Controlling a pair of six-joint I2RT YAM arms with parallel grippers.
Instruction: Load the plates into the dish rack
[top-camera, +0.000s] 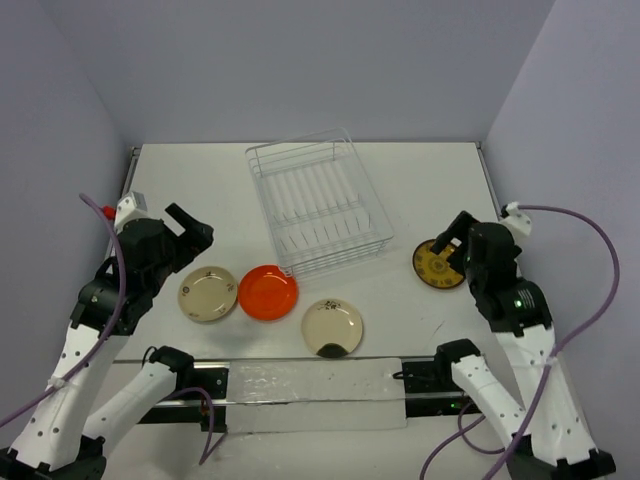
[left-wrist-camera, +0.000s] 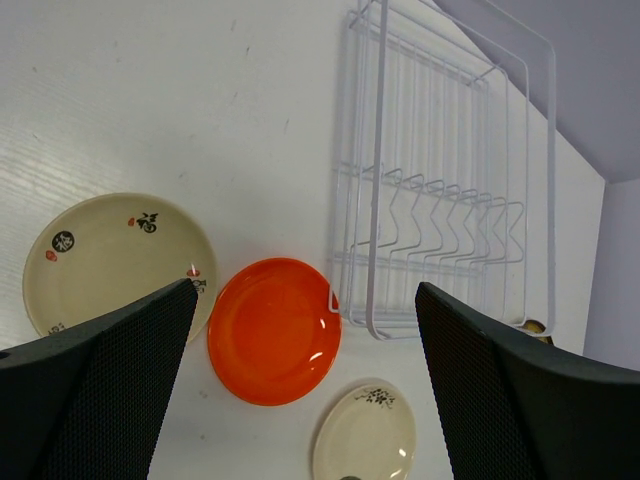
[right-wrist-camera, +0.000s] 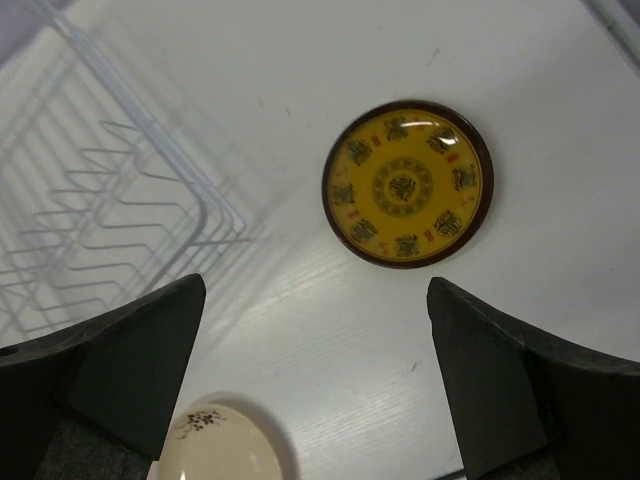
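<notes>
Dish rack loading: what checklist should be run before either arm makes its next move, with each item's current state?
1. Open, empty left gripper: ok.
2. Open, empty right gripper: ok.
3. Free slots in the dish rack: ok, no plate in it.
4. Clear sight of the yellow plate in the right wrist view: ok.
5. Gap between the orange plate and the left cream plate: cannot tell, their rims look nearly touching.
6. Room around the near cream plate: ok, it lies apart from the others.

White table (top-camera: 200, 190), lilac walls (top-camera: 300, 60), clear plastic sheet (top-camera: 310, 385)
</notes>
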